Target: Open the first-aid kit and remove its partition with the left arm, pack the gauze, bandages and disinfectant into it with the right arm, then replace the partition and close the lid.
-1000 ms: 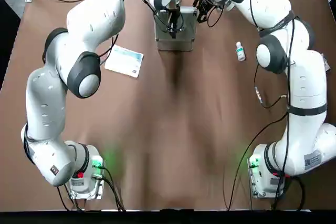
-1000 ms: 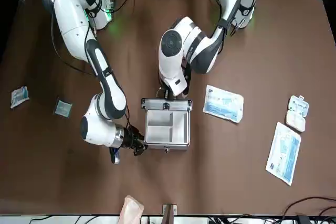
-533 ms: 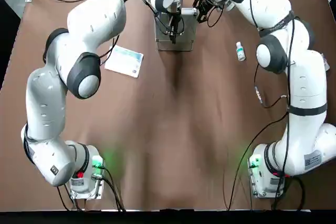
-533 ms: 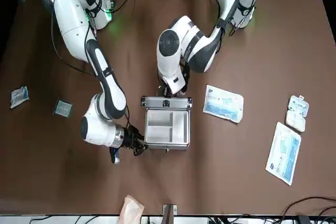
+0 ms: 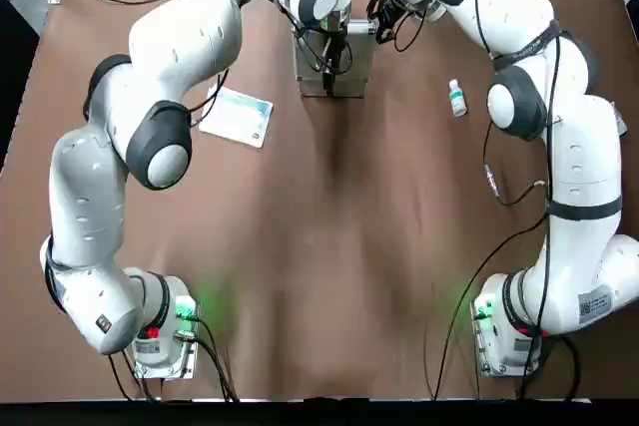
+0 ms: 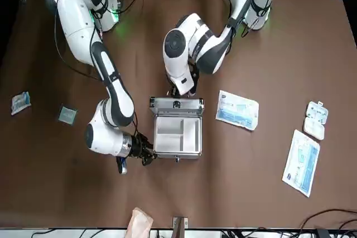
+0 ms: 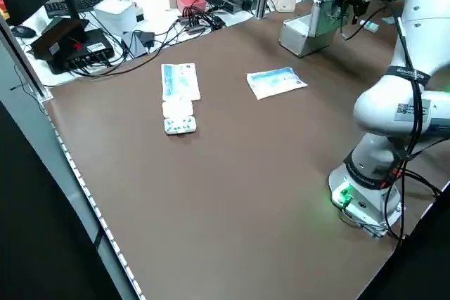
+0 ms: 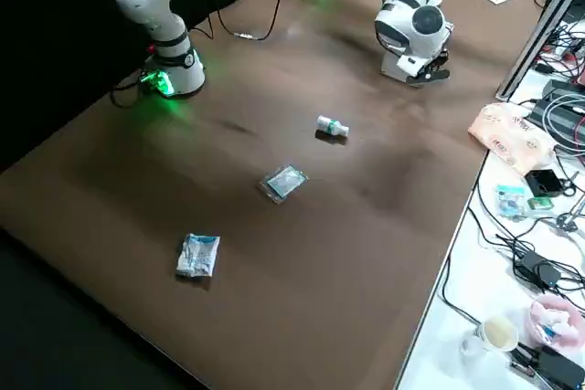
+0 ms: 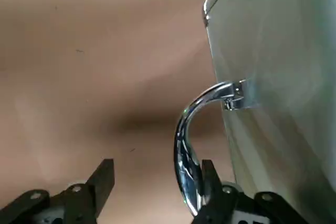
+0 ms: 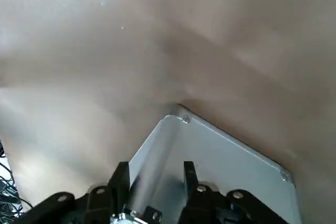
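Silver aluminium first-aid kit (image 6: pixel 177 155), boxy and metal-edged, is sitting open at the far middle of the brown bench (image 5: pixel 329 246), and its flat silver lid (image 6: pixel 176 104) is standing upright along the kit's robot-facing edge. Inside the kit, the shallow white plastic partition (image 6: pixel 167 132) is lying in place, not yet lifted out, so the step in hand appears to be the end of the lid-opening, with the removal of the partition due next. The left arm's end effector (image 9: pixel 156 165) is hanging just behind the lid with its fingers spread, and the lid's wire loop handle (image 9: pixel 184 135) is passing between them unclamped, close to one finger. The right arm's end effector (image 10: pixel 155 167) is pressing against the kit's side wall, its fingers narrowly set over the wall's edge and apparently clamping it to steady the kit. The tiny white disinfectant bottle (image 5: pixel 456 97) with a green label is lying well apart from the kit on the right arm's side, while a flat blue-white pack (image 6: pixel 237 110) is lying near the kit on the other side. Next, the left end effector is probably needing to clear the handle, rise over the lid, and come down onto a rim or divider of the partition.
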Controlling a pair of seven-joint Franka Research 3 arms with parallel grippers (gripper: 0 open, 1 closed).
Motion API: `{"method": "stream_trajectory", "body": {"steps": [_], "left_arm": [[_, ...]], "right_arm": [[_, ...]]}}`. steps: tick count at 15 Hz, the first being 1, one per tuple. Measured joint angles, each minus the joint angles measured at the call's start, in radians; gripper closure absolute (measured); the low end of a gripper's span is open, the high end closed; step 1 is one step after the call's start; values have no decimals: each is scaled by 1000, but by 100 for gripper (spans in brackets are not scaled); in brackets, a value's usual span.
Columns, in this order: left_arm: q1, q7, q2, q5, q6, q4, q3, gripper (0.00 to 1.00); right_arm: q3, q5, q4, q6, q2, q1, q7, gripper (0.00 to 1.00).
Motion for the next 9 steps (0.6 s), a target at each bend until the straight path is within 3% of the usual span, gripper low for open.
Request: {"method": "stream_trajectory", "body": {"steps": [9], "left_arm": [[1, 0, -23, 0, -14, 2, -6, 20]], "right_arm": [[0, 0, 0, 0, 0, 0, 0, 52]]}}
